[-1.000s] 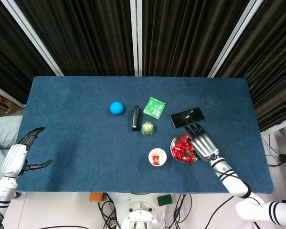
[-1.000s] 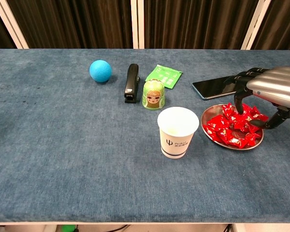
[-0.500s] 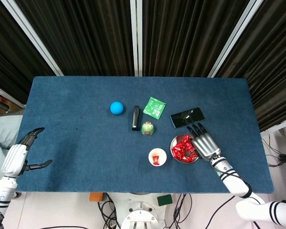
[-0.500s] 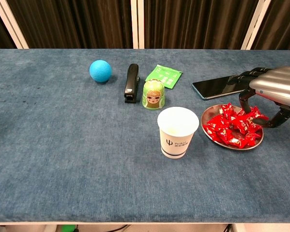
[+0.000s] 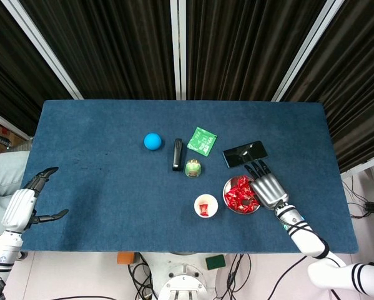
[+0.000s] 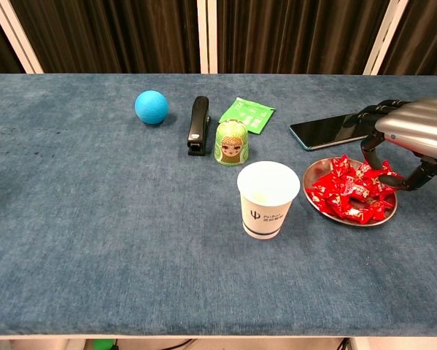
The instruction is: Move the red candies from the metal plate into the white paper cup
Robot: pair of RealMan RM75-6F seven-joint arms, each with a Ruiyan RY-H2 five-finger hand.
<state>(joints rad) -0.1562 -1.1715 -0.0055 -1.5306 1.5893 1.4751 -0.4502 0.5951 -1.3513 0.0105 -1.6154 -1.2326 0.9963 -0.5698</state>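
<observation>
At lower right, the right hand (image 6: 414, 138) hovers over the metal plate (image 6: 382, 219) of red candies (image 6: 346, 195), fingers curled downward; whether it grips one is unclear. The paper cup (image 6: 268, 198) stands just left. The left hand (image 5: 25, 201) hangs with fingers apart at lower left.

On my chest feed, my right hand (image 6: 415, 138) hangs over the far side of the metal plate (image 6: 384, 216), fingertips down among the red candies (image 6: 346, 195). The white paper cup (image 6: 268, 198) stands just left of the plate on the blue desk (image 6: 116, 219).
</observation>
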